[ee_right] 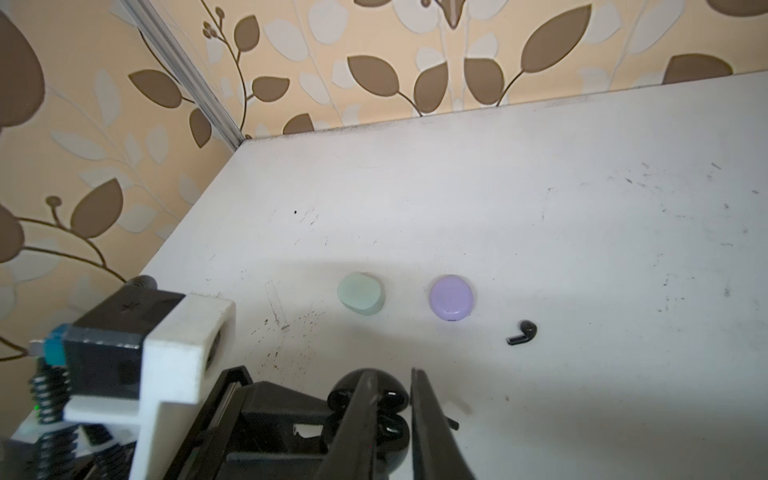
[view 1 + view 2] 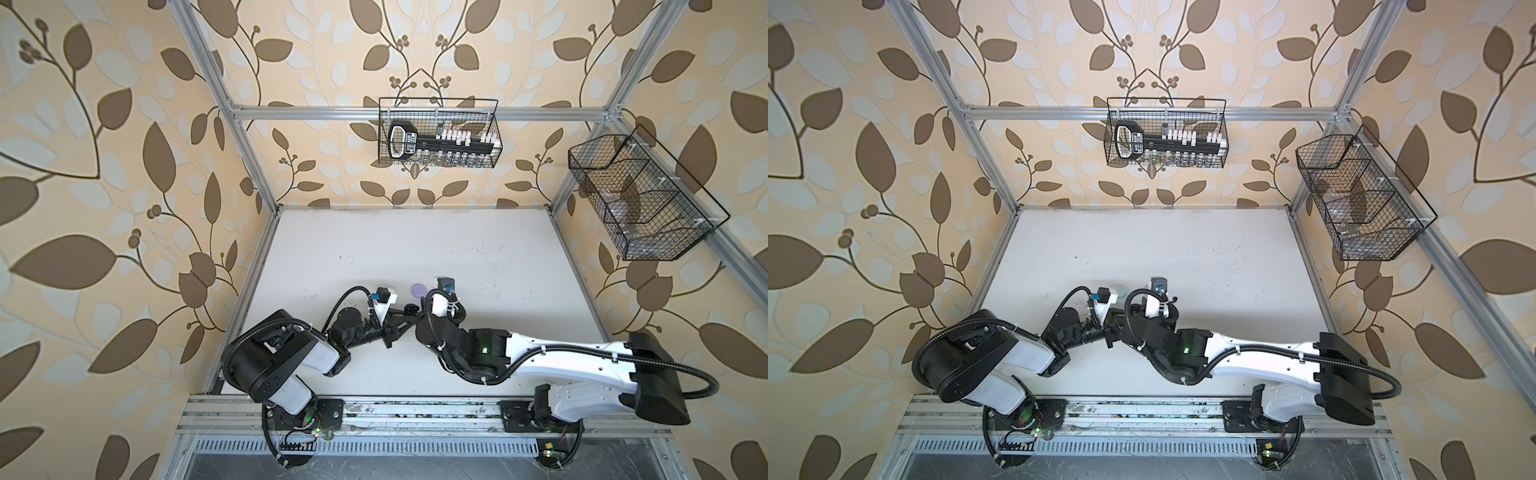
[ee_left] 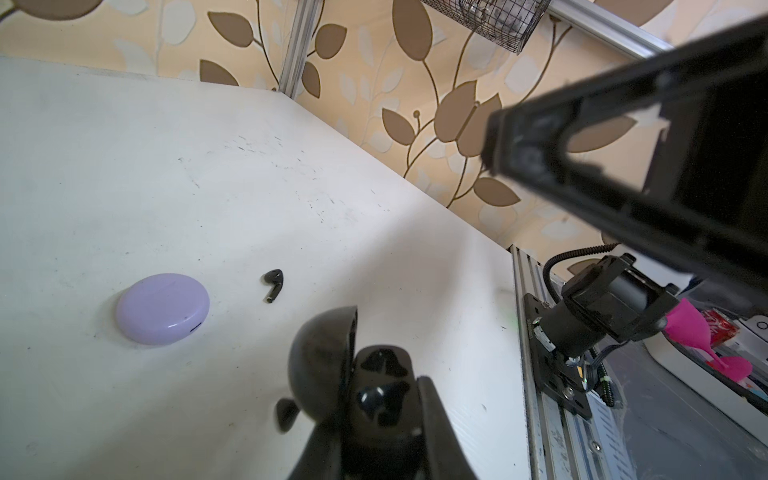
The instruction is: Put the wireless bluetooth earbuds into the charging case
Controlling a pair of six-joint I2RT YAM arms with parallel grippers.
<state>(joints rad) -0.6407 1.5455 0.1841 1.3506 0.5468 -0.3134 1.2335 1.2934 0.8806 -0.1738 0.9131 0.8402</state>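
My left gripper [image 3: 382,399] is shut on a black charging case [image 3: 376,390], held well above the table with its lid [image 3: 322,357] swung open. A small dark blurred shape [image 3: 286,413] sits beside the lid; what it is I cannot tell. My right gripper [image 1: 392,376] hovers at the case, its fingers a narrow gap apart with nothing clearly between them. A thin black stem [image 1: 453,424] pokes out past one finger. One black earbud [image 1: 523,332] lies loose on the white table, seen also in the left wrist view [image 3: 273,284]. In both top views the arms meet mid-table.
A shut lilac case [image 1: 451,297] and a shut mint case [image 1: 360,293] lie just beyond the grippers. The lilac case [image 2: 418,289] shows in a top view. Two wire baskets [image 2: 438,133] [image 2: 640,195] hang on the walls. An aluminium rail [image 2: 415,419] runs along the front edge.
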